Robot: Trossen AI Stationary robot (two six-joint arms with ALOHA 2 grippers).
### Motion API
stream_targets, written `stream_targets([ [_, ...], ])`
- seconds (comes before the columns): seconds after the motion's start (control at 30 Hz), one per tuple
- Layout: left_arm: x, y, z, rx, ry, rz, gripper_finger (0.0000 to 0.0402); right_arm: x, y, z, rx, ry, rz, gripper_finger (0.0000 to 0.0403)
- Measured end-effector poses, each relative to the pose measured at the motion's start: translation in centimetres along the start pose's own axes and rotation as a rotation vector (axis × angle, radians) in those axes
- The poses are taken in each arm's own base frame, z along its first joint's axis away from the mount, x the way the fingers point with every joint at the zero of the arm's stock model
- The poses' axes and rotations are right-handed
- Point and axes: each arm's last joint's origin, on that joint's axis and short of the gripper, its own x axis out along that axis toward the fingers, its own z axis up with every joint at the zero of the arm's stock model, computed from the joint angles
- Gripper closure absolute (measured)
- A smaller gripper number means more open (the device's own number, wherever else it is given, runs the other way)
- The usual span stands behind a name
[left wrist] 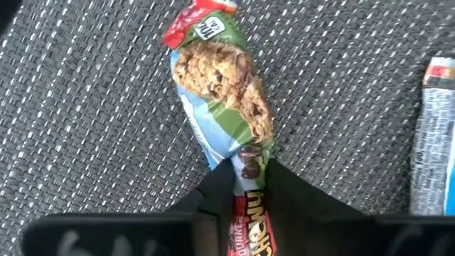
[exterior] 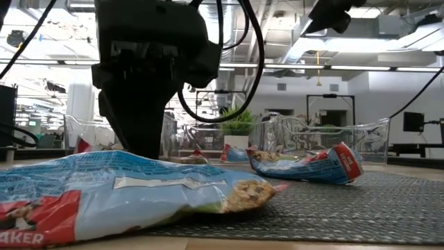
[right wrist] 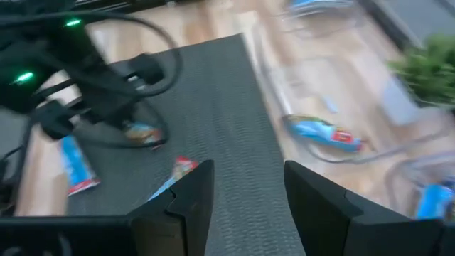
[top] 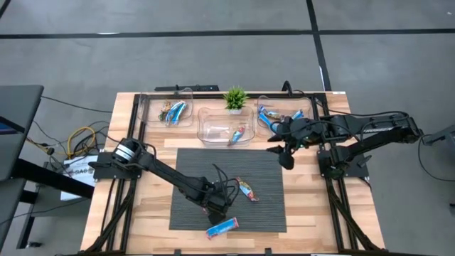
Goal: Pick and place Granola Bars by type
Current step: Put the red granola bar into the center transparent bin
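The left gripper (left wrist: 245, 186) is clenching a green-wrapped granola bar (left wrist: 224, 99) on the mat (top: 192, 171), needing lifting binward; the right gripper (right wrist: 245, 186) is hovering released.

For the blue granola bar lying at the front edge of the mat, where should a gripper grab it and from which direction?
Grip the blue granola bar across its narrow middle, coming straight down from above. It lies flat and slightly slanted at the mat's front edge, so turn the fingers to span its short width. Its long sides look clear of the left gripper nearby.
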Motion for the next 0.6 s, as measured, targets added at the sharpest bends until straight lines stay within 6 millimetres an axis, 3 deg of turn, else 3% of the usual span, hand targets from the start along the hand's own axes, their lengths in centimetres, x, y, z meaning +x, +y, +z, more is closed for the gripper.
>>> stream_targets([
  [0.17, -0.8, -0.1, 0.2, -0.02, -0.034, -0.016, 0.0378, 0.0, 0.5, 0.1, -0.069, 0.011, 0.155, 0.0239],
  [0.4, -2.4, 0.4, 1.2, -0.083, -0.109, -0.022, 0.0375, -0.2, 0.7, 0.7, -0.099, -0.006, 0.434, 0.0239],
  [0.6, -2.6, 0.9, 1.7, -0.101, -0.118, -0.023, 0.0378, -0.1, -0.1, 1.0, -0.079, -0.025, 0.431, 0.0239],
])
